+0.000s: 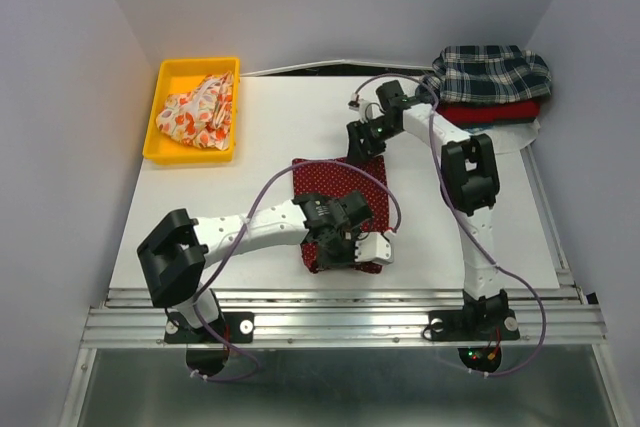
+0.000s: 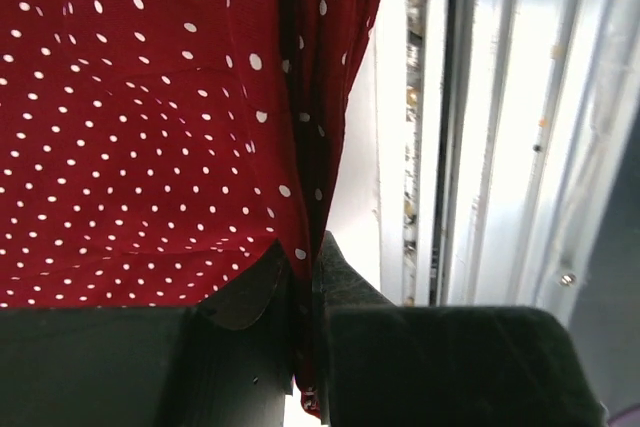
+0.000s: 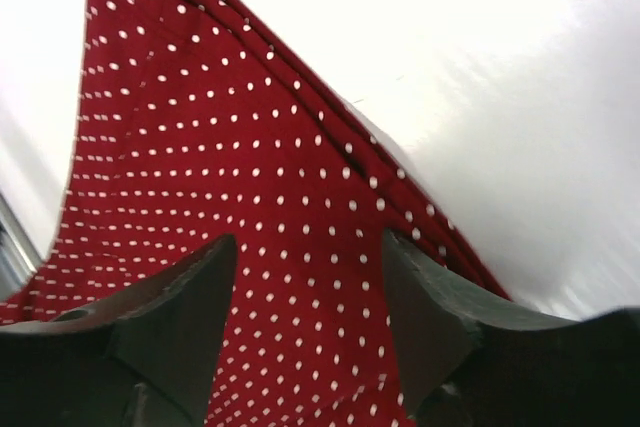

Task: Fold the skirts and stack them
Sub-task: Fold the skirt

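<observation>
The dark red skirt with tiny white dots (image 1: 335,192) lies flat in the middle of the table. My left gripper (image 1: 347,247) is at its near edge, shut on a fold of that cloth (image 2: 150,127), which runs between the pads (image 2: 340,272). My right gripper (image 1: 366,150) hovers at the skirt's far right corner. In the right wrist view it (image 3: 308,242) stands open just above the dotted cloth (image 3: 250,187), with nothing between its fingers. The plaid skirt (image 1: 492,72) sits folded on the plain red skirt (image 1: 490,112) at the back right. The cream skirt with orange-red blobs (image 1: 200,112) lies crumpled at the back left.
The cream skirt sits in a yellow bin (image 1: 163,137). A white folded cloth lies under the stack of two skirts. The table's metal front rail (image 2: 480,147) runs close beside the left gripper. Grey walls close in the left, right and back.
</observation>
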